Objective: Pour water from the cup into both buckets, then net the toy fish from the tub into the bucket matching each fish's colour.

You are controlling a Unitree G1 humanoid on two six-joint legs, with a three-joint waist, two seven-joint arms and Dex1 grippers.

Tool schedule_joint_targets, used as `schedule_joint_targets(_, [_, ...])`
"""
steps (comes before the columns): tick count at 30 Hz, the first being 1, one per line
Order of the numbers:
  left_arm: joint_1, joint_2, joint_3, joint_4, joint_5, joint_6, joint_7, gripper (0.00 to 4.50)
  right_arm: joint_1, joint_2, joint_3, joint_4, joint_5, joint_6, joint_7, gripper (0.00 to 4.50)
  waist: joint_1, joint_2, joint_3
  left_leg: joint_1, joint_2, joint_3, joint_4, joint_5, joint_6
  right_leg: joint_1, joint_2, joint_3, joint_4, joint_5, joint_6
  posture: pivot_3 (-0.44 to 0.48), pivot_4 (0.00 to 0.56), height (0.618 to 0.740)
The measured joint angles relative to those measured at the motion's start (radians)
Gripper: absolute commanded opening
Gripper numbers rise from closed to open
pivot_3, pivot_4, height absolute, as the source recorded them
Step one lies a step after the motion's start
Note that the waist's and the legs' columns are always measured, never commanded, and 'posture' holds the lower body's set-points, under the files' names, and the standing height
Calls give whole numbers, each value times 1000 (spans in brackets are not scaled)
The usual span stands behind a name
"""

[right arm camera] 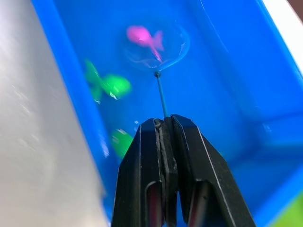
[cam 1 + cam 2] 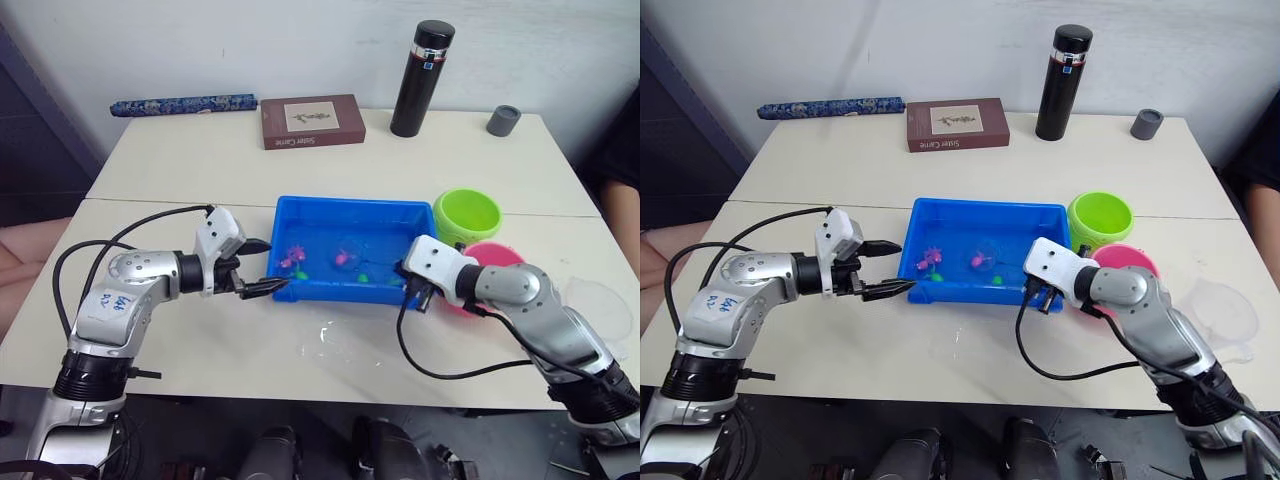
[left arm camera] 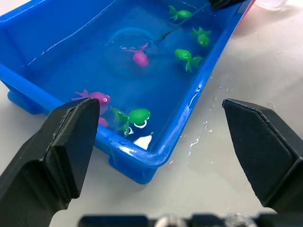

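Head views, tub: the blue tub (image 2: 345, 215) sits at the middle of the white tabletop (image 2: 200, 160), holding water and toy fish.
Head views, buckets: the lime green bucket (image 2: 467, 215) stands just beside the tub at its 3 o'clock; the pink bucket (image 2: 497, 257) is at the green one's 5 o'clock, partly behind the right arm.
Head views, cup: the clear measuring cup (image 2: 1223, 312) rests on the tabletop at 4 o'clock from the pink bucket.
Head views, left end effector (image 2: 262, 268): released, fingers spread, hovering at the tub's 8 o'clock corner, just outside the rim.
Head views, right end effector (image 2: 408, 290): at the tub's 4 o'clock corner, over the rim.
Head views, other things: a black flask (image 2: 421, 78), a small grey cap (image 2: 504, 120), a brown book (image 2: 312, 121) and a patterned blue roll (image 2: 183, 104) lie along the far edge at 12 o'clock.
Left wrist view, fish: two magenta fish (image 3: 97, 100) and a green fish (image 3: 135, 116) lie near the closest tub wall; three more green fish (image 3: 188, 56) drift farther in.
Left wrist view, net: a clear round net (image 3: 129, 49) surrounds a third magenta fish (image 3: 140, 57); water is splashed on the tabletop beside the tub.
Right wrist view, right end effector (image 1: 165, 124): clenched on the net's thin handle (image 1: 161, 94), with the net ring and its magenta fish ahead in the water.
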State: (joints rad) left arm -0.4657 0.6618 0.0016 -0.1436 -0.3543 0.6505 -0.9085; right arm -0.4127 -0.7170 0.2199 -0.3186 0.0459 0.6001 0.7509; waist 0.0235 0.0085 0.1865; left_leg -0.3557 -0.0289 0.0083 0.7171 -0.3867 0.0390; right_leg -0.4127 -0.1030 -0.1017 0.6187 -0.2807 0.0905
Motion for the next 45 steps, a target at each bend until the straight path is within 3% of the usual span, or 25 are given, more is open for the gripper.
schedule_joint_targets(12, [-79, -71, -24, 29, -22, -22, -20, 4476, 38, 80, -280, -211, 331, 425, -25, 0, 1, 0, 0, 0, 0, -1, 0, 0, 0, 0, 0, 0, 0, 0, 0, 0, 150, 740])
schedule_joint_targets(17, [-169, -148, -78, 120, -43, -52, -90, 4476, 130, 77, -490, -356, 429, 560, -74, 0, 6, 1, 0, -1, -2, -1, 0, 0, 0, 0, -1, -1, 0, 0, 0, 0, 150, 740])
schedule_joint_targets(25, [-350, -271, -146, 290, -53, -114, -216, 4476, 403, 76, -941, -612, 534, 715, -104, 0, 9, 2, 0, 0, -2, 0, -1, 0, 1, 0, 2, 0, 1, 0, 0, 0, 150, 740])
schedule_joint_targets(28, [-388, -306, -170, 358, -51, -151, -261, 4476, 494, 73, -1109, -636, 557, 710, -94, 0, 9, 1, 0, 1, -2, 0, -1, 0, 1, 1, 4, 0, 1, 0, 0, 0, 150, 740])
schedule_joint_targets(31, [-407, -341, -196, 413, -35, -198, -295, 4476, 601, 62, -1247, -639, 567, 657, -97, 0, 10, 2, 0, 1, -2, 1, -1, 0, 1, 2, 3, 1, 1, 0, 0, 0, 150, 740])
schedule_joint_targets(34, [-414, -356, -218, 450, -16, -241, -324, 4476, 784, 8, -1254, -640, 492, 512, -101, 0, 10, 2, 0, 2, -2, 1, -2, 0, 1, 1, 3, 2, 1, 0, 0, 0, 150, 740])
schedule_joint_targets(39, [-423, -379, -219, 476, 3, -270, -337, 4476, 1142, -176, -1047, -638, -30, 30, -151, 0, 3, 1, 0, 3, -3, 4, -3, 1, 1, 1, 4, 8, 0, 0, 3, 0, 150, 740])
schedule_joint_targets(45, [-428, -381, -216, 476, 7, -279, -335, 4476, 1141, -217, -982, -561, -363, -352, -191, 0, 4, 0, 1, 4, -1, 4, -2, 1, 0, 2, 5, 8, 0, 0, 3, 0, 150, 740])
